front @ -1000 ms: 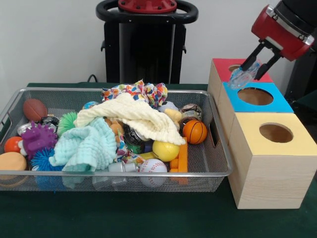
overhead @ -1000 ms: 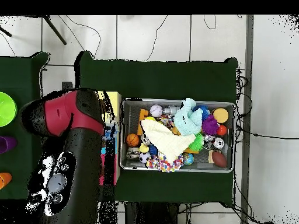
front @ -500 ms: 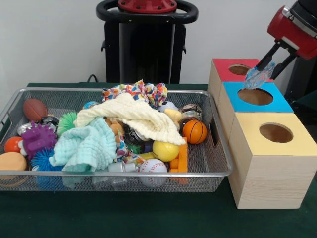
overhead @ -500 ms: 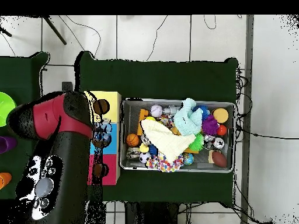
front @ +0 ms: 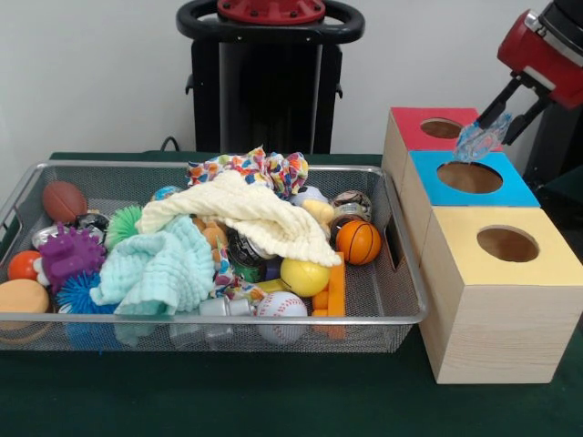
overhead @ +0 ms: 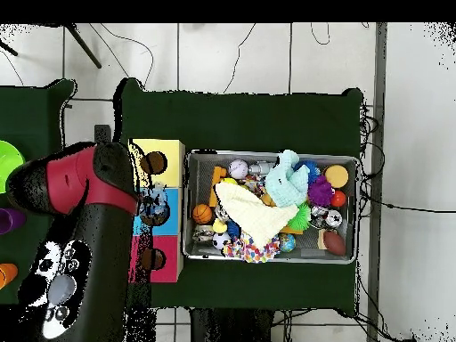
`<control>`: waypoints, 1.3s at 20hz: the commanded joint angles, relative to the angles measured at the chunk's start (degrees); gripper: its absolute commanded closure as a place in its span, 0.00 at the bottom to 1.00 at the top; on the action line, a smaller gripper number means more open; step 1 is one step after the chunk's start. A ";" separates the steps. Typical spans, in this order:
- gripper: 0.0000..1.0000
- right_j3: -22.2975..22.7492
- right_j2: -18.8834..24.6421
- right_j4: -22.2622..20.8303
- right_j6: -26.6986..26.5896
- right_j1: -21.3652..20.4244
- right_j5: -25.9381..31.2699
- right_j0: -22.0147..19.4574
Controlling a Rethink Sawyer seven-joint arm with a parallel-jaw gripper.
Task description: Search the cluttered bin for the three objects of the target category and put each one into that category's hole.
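Note:
My gripper [front: 493, 133] is shut on a small clear crinkly water bottle [front: 475, 140] with blue on it. It holds the bottle in the air just above the far edge of the round hole in the blue box [front: 469, 177]. In the overhead view the bottle [overhead: 153, 198] hangs over the blue box [overhead: 141, 224], and the red arm [overhead: 80, 178] covers the gripper. The silver wire-mesh bin [front: 228, 320] lies left of the boxes, full of balls, toys and cloths. A clear plastic item [front: 217, 309] lies at its front, partly under the cloths.
Three wooden boxes stand in a row right of the bin: red top [front: 424, 129] farthest, blue in the middle, yellow top [front: 506, 244] nearest, each with a round hole. A cream cloth [front: 246, 211] and a mint cloth [front: 164, 264] cover part of the bin [overhead: 272, 154].
My gripper has carried the bottle to the right, from beside the red box's hole to over the far edge of the blue box's hole. The bin's contents have not moved.

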 commanded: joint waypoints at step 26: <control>1.00 5.99 -1.35 4.68 15.74 5.04 -8.76 0.62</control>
